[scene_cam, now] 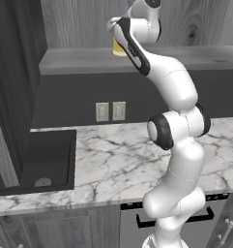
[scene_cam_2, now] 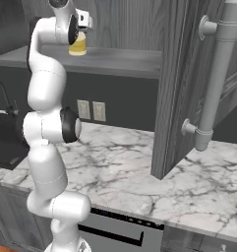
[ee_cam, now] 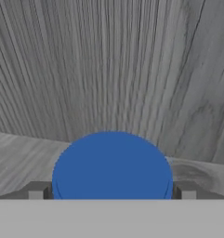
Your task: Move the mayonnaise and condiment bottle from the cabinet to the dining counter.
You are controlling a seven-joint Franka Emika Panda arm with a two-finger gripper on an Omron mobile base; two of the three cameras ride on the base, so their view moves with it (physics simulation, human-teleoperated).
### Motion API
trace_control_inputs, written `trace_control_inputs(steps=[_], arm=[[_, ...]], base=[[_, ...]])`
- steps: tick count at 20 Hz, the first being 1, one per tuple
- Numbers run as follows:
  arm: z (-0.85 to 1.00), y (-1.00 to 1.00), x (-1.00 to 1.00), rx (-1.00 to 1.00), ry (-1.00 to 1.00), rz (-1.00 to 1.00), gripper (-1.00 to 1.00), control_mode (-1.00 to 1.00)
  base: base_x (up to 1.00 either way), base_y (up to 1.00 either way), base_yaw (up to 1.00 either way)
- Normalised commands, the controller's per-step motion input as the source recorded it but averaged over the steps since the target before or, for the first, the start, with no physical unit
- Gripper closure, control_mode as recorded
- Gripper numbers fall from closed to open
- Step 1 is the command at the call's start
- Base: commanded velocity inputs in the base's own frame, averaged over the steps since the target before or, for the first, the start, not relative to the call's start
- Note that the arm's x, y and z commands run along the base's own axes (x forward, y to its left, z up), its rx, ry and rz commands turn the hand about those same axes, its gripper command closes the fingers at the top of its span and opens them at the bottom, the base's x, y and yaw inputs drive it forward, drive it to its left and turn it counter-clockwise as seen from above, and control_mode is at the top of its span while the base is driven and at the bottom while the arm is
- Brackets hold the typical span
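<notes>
Kitchen w/ grey wood-grain cabinet (scene_cam_2: 184, 74), door swung open. Mayonnaise (ee_cam: 112, 166) sits on the grey inner shelf (scene_cam: 79, 60) — blue lid up. Gripper (ee_cam: 112, 190) hangs over it, fingers closed on either side of the lid. Below — white veined marble worktop (scene_cam: 118, 160), black sink (scene_cam: 45, 164) at left.

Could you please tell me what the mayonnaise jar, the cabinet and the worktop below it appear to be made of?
Mayonnaise jar: pale yellow body, probably plastic or glass; its blue lid looks like smooth matte plastic.
Cabinet: grey wood, with visible grain and a knot.
Worktop: polished white marble, or an imitation, with grey veins.
</notes>
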Motion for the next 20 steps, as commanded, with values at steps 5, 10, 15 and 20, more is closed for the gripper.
trace_control_inputs(steps=[5, 10, 15, 20], arm=[[-0.13, 0.24, -0.64, 0.13, -0.01, 0.00, 1.00, -1.00], [-0.20, 0.24, -0.89, 0.04, -0.11, 0.00, 1.00, -1.00], [-0.26, 0.19, -0.94, 0.00, -0.15, 0.00, 1.00, -1.00], [-0.15, 0.11, -0.94, 0.04, -0.14, 0.00, 1.00, -1.00]], base=[[0.00, 0.00, 0.00], [0.00, 0.00, 0.00], [0.00, 0.00, 0.00], [0.00, 0.00, 0.00]])
